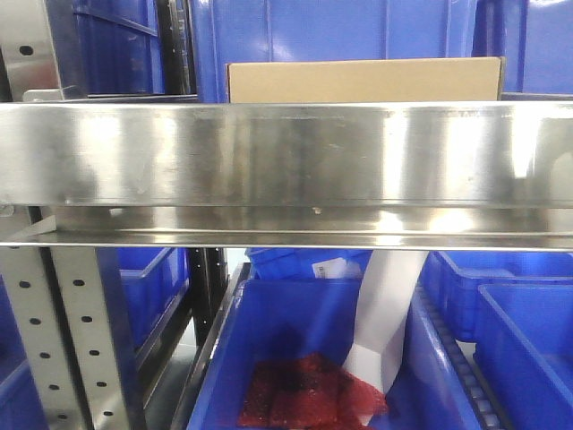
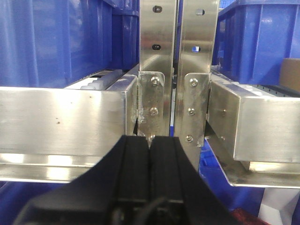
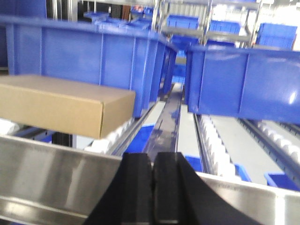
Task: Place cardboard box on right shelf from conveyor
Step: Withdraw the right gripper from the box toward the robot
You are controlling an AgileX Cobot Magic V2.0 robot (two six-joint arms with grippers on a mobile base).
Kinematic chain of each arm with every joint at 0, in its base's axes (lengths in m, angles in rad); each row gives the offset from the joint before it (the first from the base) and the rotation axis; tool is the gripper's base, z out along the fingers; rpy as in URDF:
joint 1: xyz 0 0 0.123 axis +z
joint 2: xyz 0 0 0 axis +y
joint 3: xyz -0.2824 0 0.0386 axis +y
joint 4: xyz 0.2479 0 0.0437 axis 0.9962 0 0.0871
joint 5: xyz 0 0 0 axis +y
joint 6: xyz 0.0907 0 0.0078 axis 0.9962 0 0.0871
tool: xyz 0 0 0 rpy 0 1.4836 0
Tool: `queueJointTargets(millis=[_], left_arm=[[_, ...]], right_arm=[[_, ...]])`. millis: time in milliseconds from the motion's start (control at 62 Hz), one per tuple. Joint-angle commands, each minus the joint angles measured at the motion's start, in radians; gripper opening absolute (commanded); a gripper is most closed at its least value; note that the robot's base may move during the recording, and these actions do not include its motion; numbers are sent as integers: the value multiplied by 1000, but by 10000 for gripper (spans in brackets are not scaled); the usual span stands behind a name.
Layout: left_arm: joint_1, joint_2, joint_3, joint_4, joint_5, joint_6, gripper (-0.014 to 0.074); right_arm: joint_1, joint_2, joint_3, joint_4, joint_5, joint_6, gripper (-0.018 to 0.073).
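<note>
The plain tan cardboard box (image 1: pixel 363 81) lies flat on the right shelf, just behind its shiny steel front rail (image 1: pixel 286 152). In the right wrist view the cardboard box (image 3: pixel 61 105) rests on white rollers (image 3: pixel 115 133), up and to the left of my right gripper (image 3: pixel 153 157), which is shut and empty in front of the rail (image 3: pixel 51 180). My left gripper (image 2: pixel 150 138) is also shut and empty, facing the two steel uprights (image 2: pixel 159 47). A sliver of the box (image 2: pixel 290 75) shows at the right edge of that view. The conveyor is out of view.
Blue plastic bins (image 1: pixel 358 36) stand behind the box and on the roller lanes (image 3: pixel 243 79). Below the shelf, a blue bin (image 1: pixel 269 322) holds a red mesh bag (image 1: pixel 304 390) and a white strip (image 1: pixel 389 313). A perforated grey upright (image 1: pixel 81 331) stands lower left.
</note>
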Motion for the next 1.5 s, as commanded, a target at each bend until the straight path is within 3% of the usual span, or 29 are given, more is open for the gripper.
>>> queueJointTargets(millis=[0, 323, 597, 1484], left_arm=[[-1, -6, 6, -5, -87, 0, -116], [-1, -6, 6, -5, -87, 0, -116], [-1, -6, 6, -5, -87, 0, -116], [-1, -6, 6, -5, -87, 0, -116]], right_arm=[[-5, 6, -29, 3, -93, 4, 49], [-9, 2, -20, 3, -93, 3, 49], [-152, -41, 103, 10, -145, 4, 49], [-151, -86, 123, 10, -108, 3, 49]])
